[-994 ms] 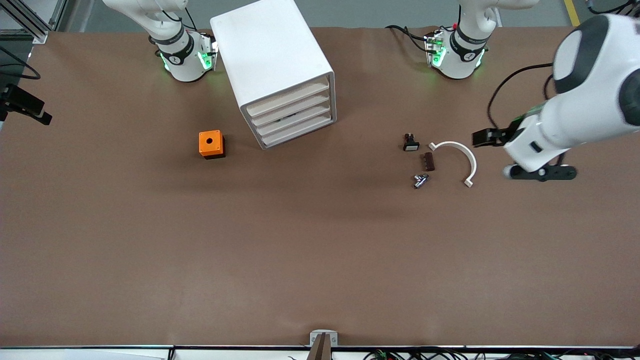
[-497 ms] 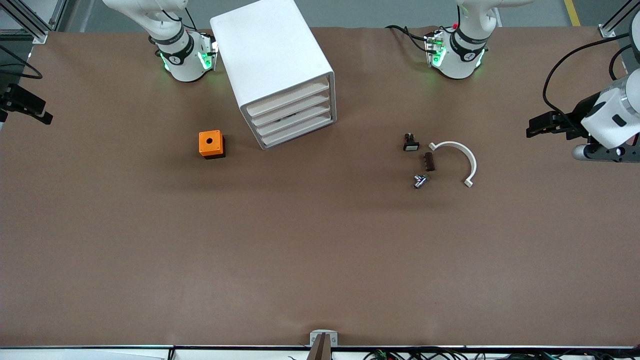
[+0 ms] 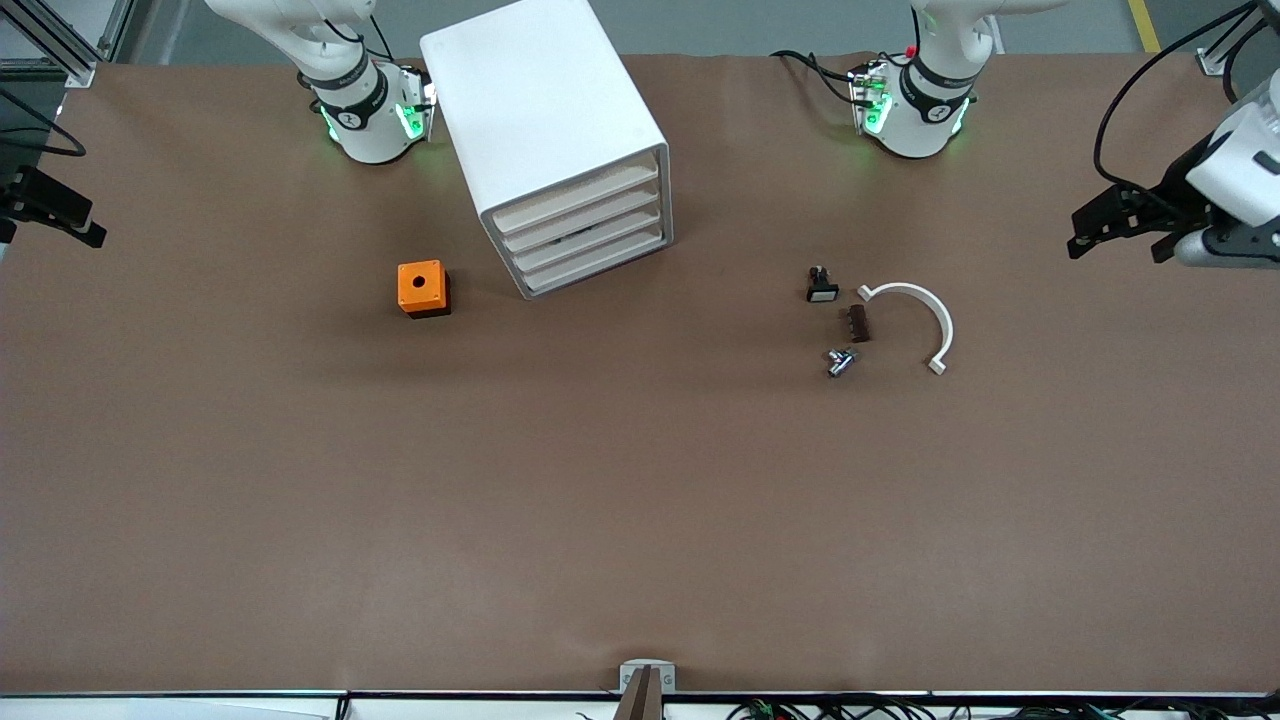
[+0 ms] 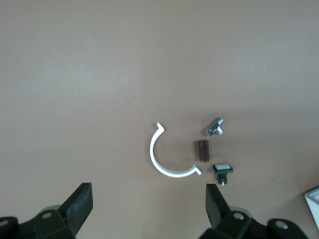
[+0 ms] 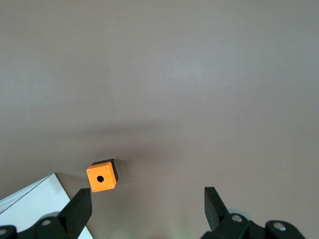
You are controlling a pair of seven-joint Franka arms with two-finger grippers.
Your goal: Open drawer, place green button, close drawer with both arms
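The white four-drawer cabinet (image 3: 545,110) stands between the arm bases, and all of its drawers are shut, including the third drawer from the top (image 3: 590,248). The green-capped button is not in view. My left gripper (image 3: 1120,235) is open and empty, up over the left arm's end of the table; in its wrist view (image 4: 148,196) the jaws stand wide apart with the small parts in view on the table. My right gripper (image 3: 55,212) hangs at the right arm's end of the table. It is open and empty in its wrist view (image 5: 147,199).
An orange box with a hole (image 3: 423,288) sits beside the cabinet and shows in the right wrist view (image 5: 102,177). A black-and-white switch part (image 3: 822,285), a brown piece (image 3: 857,323), a silver part (image 3: 840,361) and a white arc (image 3: 915,318) lie together.
My left arm has drawn back from beside the white arc toward its own end of the table. The right gripper has barely moved.
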